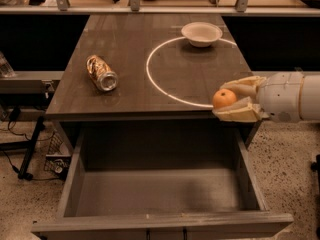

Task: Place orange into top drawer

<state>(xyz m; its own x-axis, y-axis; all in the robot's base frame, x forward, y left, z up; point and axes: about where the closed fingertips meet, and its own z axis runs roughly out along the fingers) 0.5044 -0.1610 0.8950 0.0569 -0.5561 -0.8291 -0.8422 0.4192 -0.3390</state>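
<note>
The orange [224, 98] is a small round fruit held between the two cream fingers of my gripper [231, 101]. The gripper reaches in from the right and is shut on the orange, over the table's front right edge, above the right side of the open top drawer [160, 191]. The drawer is pulled out wide below the tabletop, with a flat grey-brown bottom and nothing inside it.
A crushed gold-and-silver can [101, 73] lies on the left of the tabletop [125, 44]. A white bowl [201, 33] stands at the back right, on a white circle marked on the table. Speckled floor lies to the right.
</note>
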